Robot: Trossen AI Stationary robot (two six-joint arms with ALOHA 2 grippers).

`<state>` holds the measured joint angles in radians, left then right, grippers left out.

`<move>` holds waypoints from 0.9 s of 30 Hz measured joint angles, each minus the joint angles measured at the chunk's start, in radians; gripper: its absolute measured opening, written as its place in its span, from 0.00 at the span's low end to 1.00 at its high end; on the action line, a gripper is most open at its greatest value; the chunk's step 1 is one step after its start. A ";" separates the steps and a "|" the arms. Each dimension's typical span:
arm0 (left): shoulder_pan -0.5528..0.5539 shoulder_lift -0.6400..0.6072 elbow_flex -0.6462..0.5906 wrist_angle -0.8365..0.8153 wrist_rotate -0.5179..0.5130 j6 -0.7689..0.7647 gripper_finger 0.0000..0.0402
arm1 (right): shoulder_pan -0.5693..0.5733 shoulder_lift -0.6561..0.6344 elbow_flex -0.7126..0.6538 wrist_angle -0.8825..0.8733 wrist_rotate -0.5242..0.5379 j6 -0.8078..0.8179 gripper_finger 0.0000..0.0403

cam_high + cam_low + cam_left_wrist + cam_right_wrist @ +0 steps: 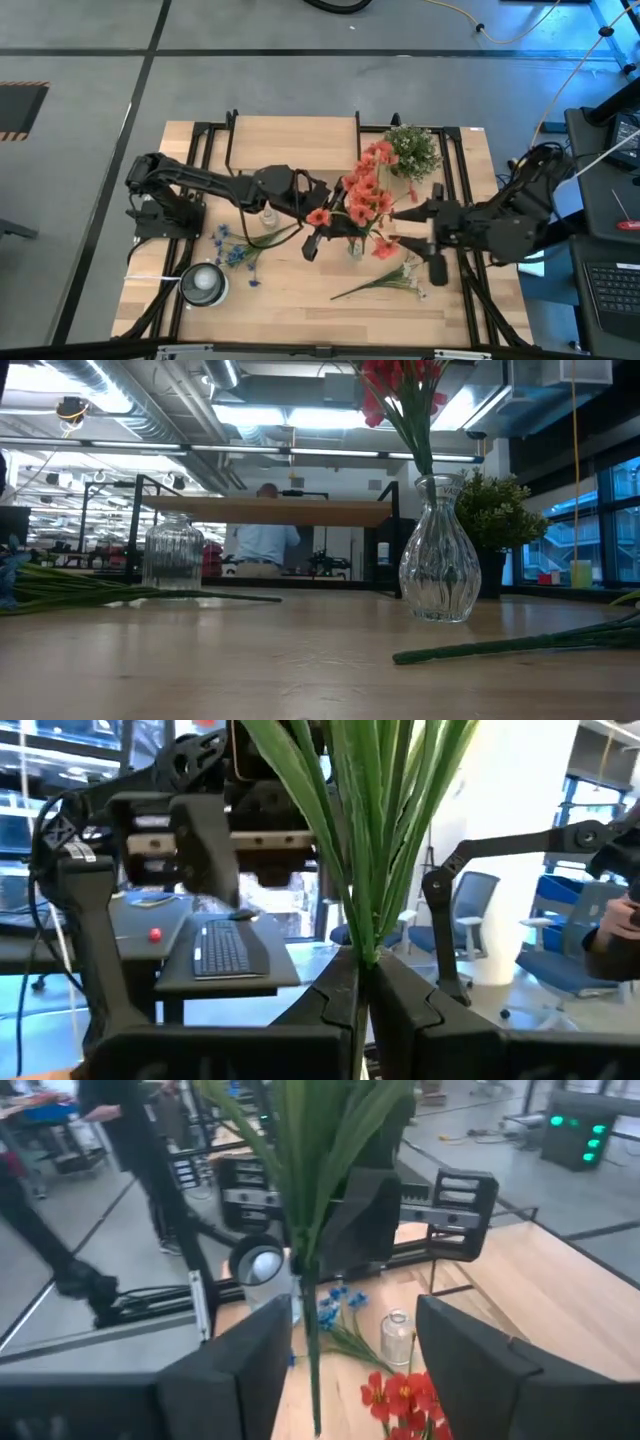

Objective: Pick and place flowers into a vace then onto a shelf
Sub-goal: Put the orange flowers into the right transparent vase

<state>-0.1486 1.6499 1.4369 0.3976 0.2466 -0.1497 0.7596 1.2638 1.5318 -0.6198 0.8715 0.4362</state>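
The red-orange flowers (365, 190) stand with their green stems in a clear glass vase (438, 555) at the table's middle; the vase also shows in the high view (355, 248). My left gripper (325, 225) reaches in from the left and is shut on the stems of another red-orange bunch, in the air above them. My right gripper (340, 1370) is open, with one finger on each side of the same stems, and I see no touch. Blue flowers (235, 250) and white flowers (385, 283) lie flat on the table. The shelf (292, 130) stands at the far edge. My left gripper pinches the bunch of green stems and leaves (362, 948) between its two fingers, above the vase. The fingers come level from the table's left and lie across the stems. The stems stand upright, fan out above the pinch, and their lower ends hang free in the air.
A ribbed clear jar (172, 552) stands left of the vase. A white round object (205, 283) sits near the front left. A bushy green plant (412, 148) stands at the far right. People show in the room beyond the table.
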 joint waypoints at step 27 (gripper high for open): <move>0.000 0.023 0.057 -0.163 0.017 0.085 0.03 | -0.084 0.131 -0.001 0.295 -0.009 -0.226 0.23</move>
<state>-0.1486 1.6730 1.4937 0.2348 0.2638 -0.0643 0.6761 1.3949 1.5307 -0.3244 0.8627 0.2103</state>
